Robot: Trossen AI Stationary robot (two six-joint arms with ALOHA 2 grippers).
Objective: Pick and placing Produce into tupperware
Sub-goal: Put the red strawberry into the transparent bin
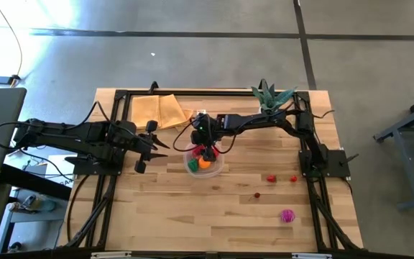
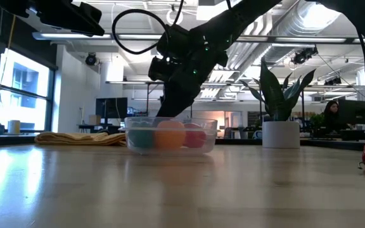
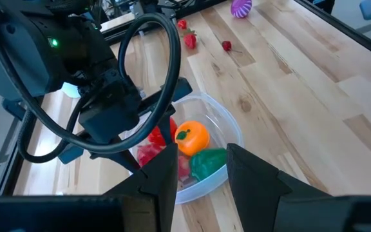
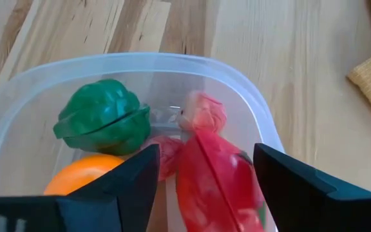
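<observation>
right gripper [image 4: 201, 177] over tupperware [image 4: 250, 96] — jaws apart, red piece [image 4: 214, 174] between.

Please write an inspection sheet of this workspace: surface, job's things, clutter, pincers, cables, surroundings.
Surface: wooden table, dark frame at its edges.
Job's things: clear tupperware holds green piece, orange piece and red piece; magenta piece and three small red pieces lie on the table.
Clutter: tan cloth; potted plant.
Pincers: right pincer open over the tupperware, astride the red piece; left pincer part open, beside the tupperware.
Cables: black loops on the right arm.
Surroundings: person at a desk.
</observation>
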